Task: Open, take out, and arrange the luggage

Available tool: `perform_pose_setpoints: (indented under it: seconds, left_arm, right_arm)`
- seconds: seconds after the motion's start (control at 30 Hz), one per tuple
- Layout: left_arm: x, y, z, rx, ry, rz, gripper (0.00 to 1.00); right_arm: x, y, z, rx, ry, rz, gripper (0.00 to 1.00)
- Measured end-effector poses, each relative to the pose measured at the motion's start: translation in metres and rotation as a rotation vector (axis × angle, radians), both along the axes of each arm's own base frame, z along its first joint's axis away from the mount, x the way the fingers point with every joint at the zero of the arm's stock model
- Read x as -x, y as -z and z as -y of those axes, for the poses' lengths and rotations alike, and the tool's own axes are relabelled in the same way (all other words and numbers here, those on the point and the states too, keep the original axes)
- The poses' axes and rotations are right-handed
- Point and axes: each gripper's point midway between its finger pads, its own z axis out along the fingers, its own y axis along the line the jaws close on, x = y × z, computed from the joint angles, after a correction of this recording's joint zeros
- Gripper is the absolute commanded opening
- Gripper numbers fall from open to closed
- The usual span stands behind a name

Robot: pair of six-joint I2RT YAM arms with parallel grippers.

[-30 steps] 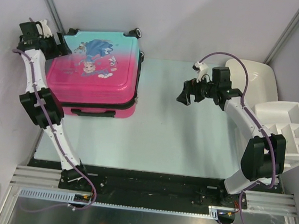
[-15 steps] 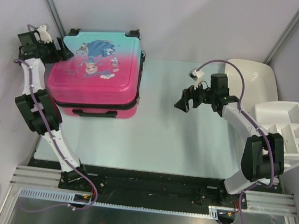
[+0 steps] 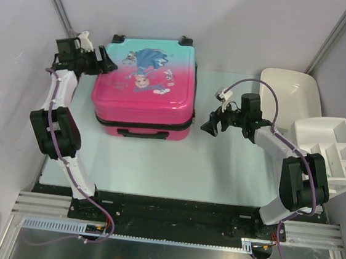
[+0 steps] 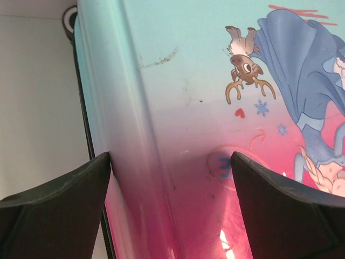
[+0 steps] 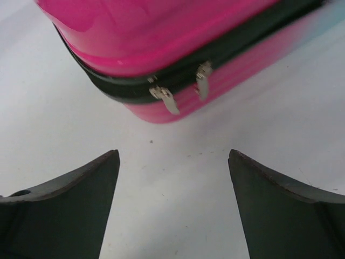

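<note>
The luggage (image 3: pixel 145 86) is a pink-to-teal suitcase with a princess print. It lies flat and closed on the table's far left, handle (image 3: pixel 141 133) toward me. My left gripper (image 3: pixel 102 65) is open at its far-left corner. In the left wrist view the gripper (image 4: pixel 170 162) has one finger over the side and one over the printed top (image 4: pixel 188 81). My right gripper (image 3: pixel 205 125) is open and empty, just right of the suitcase, a small gap apart. The right wrist view shows two silver zipper pulls (image 5: pixel 167 100) on the black zipper band ahead of this gripper (image 5: pixel 172 156).
A white plastic tub (image 3: pixel 291 92) stands at the far right. A white compartment organiser (image 3: pixel 334 152) stands in front of it at the right edge. Walls and metal posts close in the left, back and right sides. The pale table (image 3: pixel 219 165) shows between suitcase and organiser.
The suitcase has slid right across the table with my left gripper at its far-left corner. My right gripper has shifted slightly left and lower, toward the suitcase's right side.
</note>
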Motion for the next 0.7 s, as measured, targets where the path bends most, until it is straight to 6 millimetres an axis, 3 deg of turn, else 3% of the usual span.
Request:
perform_pose_setpoints:
  seconds: [0.13, 0.27, 0.43, 0.57, 0.63, 0.7]
  left_arm:
    - [0.006, 0.002, 0.042, 0.071, 0.091, -0.02, 0.92]
    - [0.021, 0.004, 0.063, 0.119, 0.146, -0.043, 0.93]
    - [0.039, 0.006, 0.07, 0.151, 0.181, -0.057, 0.97]
    - [0.052, 0.005, 0.068, 0.156, 0.212, -0.059, 1.0]
    - [0.06, 0.003, 0.069, 0.134, 0.233, -0.051, 1.0]
    - [0.074, -0.002, 0.071, 0.101, 0.266, -0.038, 1.0]
  right_arm:
    - [0.007, 0.013, 0.003, 0.019, -0.006, -0.003, 0.75]
    - [0.017, 0.019, 0.007, 0.03, -0.018, 0.039, 0.7]
    - [0.022, 0.02, 0.022, 0.047, -0.046, 0.115, 0.75]
    - [0.011, 0.013, 0.06, 0.068, -0.024, 0.185, 0.84]
    - [0.007, 0.012, 0.079, 0.088, -0.012, 0.216, 0.83]
    - [0.01, 0.013, 0.083, 0.096, -0.039, 0.233, 0.79]
